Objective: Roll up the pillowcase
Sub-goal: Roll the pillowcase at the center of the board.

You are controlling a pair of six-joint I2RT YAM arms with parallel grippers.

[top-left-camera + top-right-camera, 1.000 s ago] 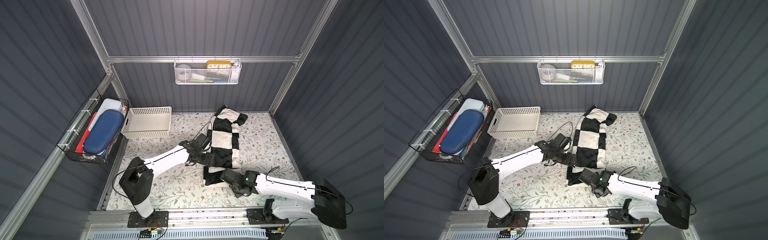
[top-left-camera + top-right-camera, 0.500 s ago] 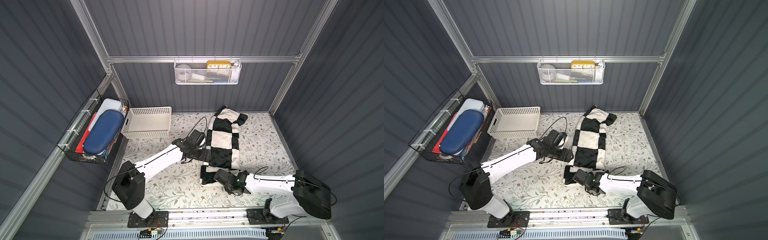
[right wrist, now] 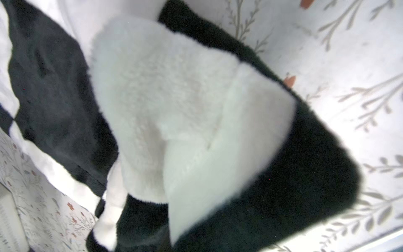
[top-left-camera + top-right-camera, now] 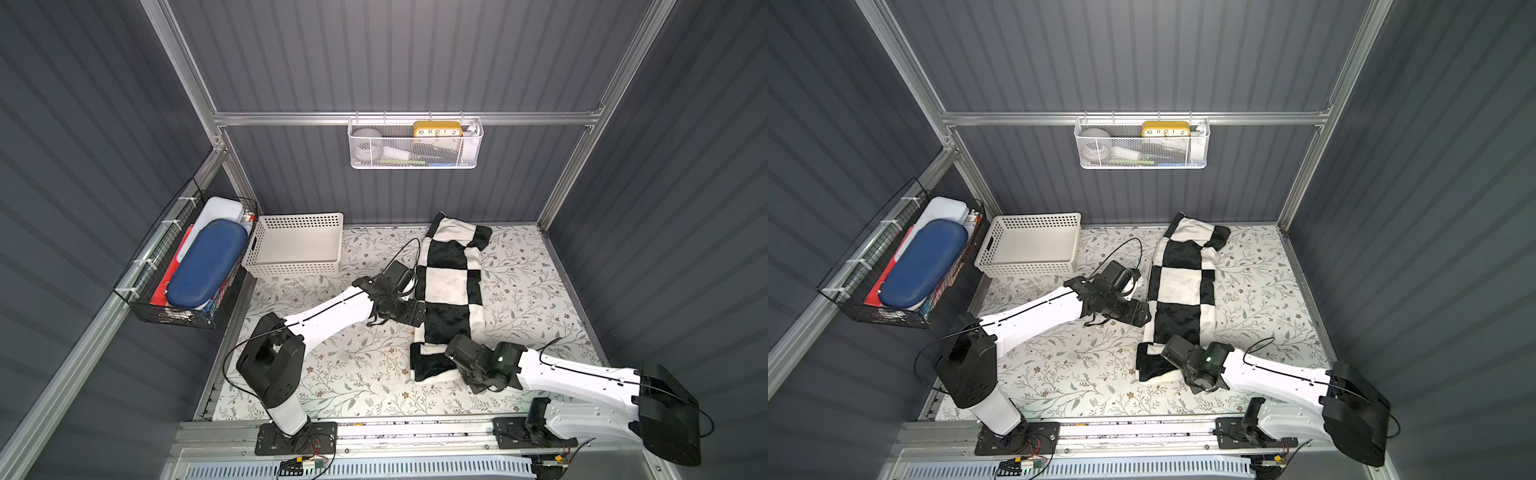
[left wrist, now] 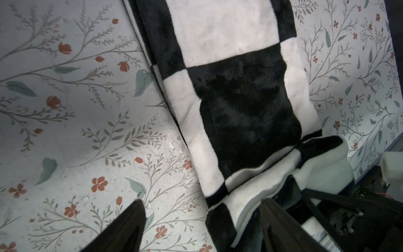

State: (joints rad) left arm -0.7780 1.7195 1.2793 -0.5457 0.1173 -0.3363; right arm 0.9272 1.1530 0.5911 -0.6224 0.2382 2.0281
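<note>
The pillowcase (image 4: 451,286) (image 4: 1183,286), black and cream checks, lies folded into a long strip from the back wall toward the front. My left gripper (image 4: 415,313) (image 5: 202,218) is open at the strip's left edge, about halfway along. One of its fingers (image 5: 128,229) is over the floral covering and the other is over the cloth's border. My right gripper (image 4: 452,358) (image 4: 1173,351) sits on the strip's near end. In the right wrist view a raised cream and black fold of the pillowcase (image 3: 185,109) runs up into the jaws and hides the fingertips.
A cream perforated basket (image 4: 297,249) stands at the back left of the floral table covering (image 4: 353,365). A wire basket with a blue case (image 4: 203,266) hangs on the left wall. A white mesh basket with a yellow clock (image 4: 415,143) hangs on the back wall.
The right gripper has closed on the near end of the pillowcase and shifted slightly there. The left gripper stayed open at the strip's left edge while its arm shifted.
</note>
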